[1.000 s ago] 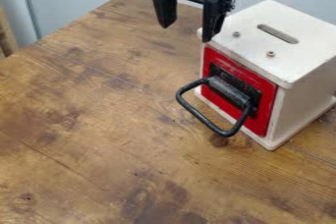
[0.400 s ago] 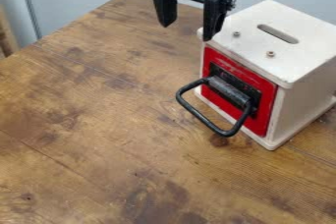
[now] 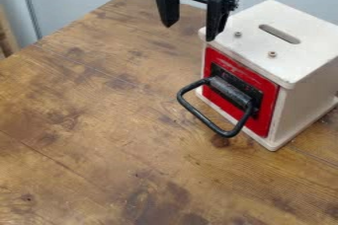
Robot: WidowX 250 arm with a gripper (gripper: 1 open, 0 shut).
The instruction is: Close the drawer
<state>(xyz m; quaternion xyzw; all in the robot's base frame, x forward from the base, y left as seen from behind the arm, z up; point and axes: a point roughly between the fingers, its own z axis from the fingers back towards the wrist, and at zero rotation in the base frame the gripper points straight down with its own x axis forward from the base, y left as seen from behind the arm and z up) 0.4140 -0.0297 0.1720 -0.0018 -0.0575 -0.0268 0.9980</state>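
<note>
Red box-shaped drawer (image 3: 251, 93) with black bracket and large black wire loop handle (image 3: 211, 110): seated in the front face of the cream-white wooden box casing (image 3: 280, 59), at the right side of the worn brown wooden desk (image 3: 93, 130). Red front nearly level with the casing front; depth of any remaining gap not discernible. Loop handle projecting forward and down toward the desk surface, tip resting on or just above the wood. One slot visible on the casing top. Behind and left of the casing, black robot gripper (image 3: 191, 21) suspended above the far desk edge, jaws spread wide, pointing downward, holding nothing, clear of drawer and handle.
</note>
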